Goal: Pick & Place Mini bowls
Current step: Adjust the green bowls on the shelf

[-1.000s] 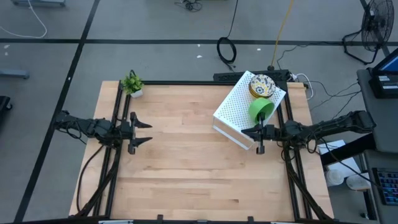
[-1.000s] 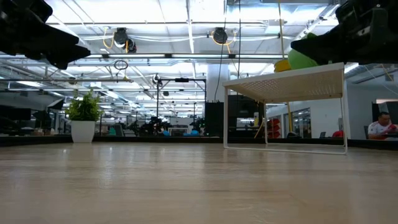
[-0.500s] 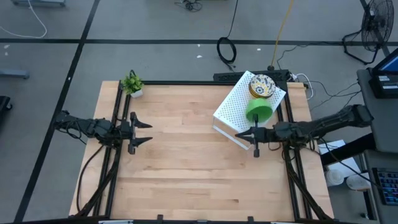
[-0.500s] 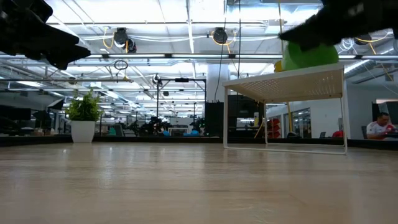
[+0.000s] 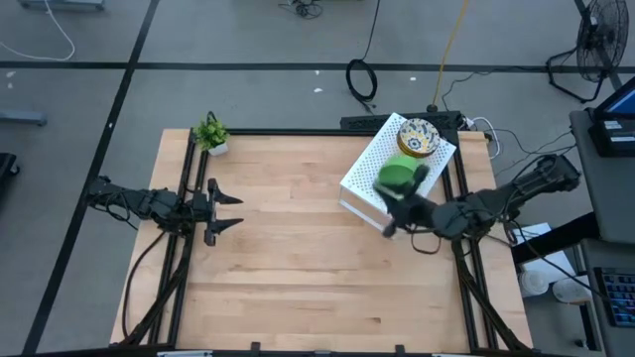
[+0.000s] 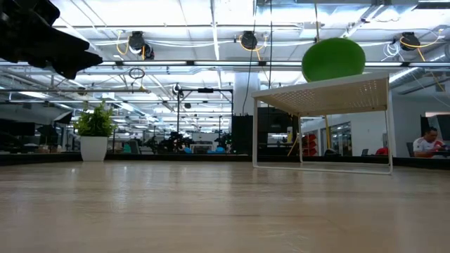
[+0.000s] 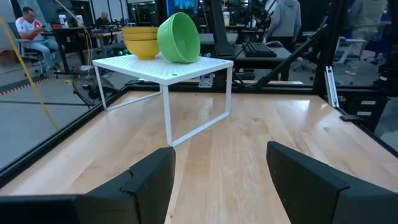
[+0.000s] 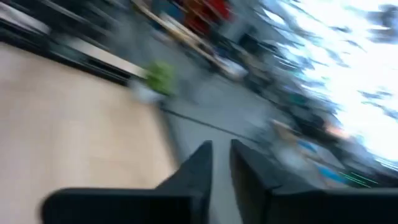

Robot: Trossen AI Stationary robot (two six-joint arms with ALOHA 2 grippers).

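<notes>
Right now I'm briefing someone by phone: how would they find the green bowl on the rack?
Find the white perforated wire rack at the table's far right corner. Several bowls sit on top; the green bowl is the plain bright one, tilted on its side nearer the table's middle, beside the floral-patterned bowl.

Robotics lab, open hall with ceiling strip lights [image 6: 211, 28], desk with monitors [image 7: 186, 6], seated person [image 6: 429, 144]

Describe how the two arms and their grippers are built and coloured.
Both arms are dark, nearly black, made of slim jointed segments. The left gripper ends in two pointed dark fingers, broad and flat-faced seen from its wrist camera. The right gripper looks the same colour, its fingers narrow dark wedges. Black cables trail below each arm's base.
</notes>
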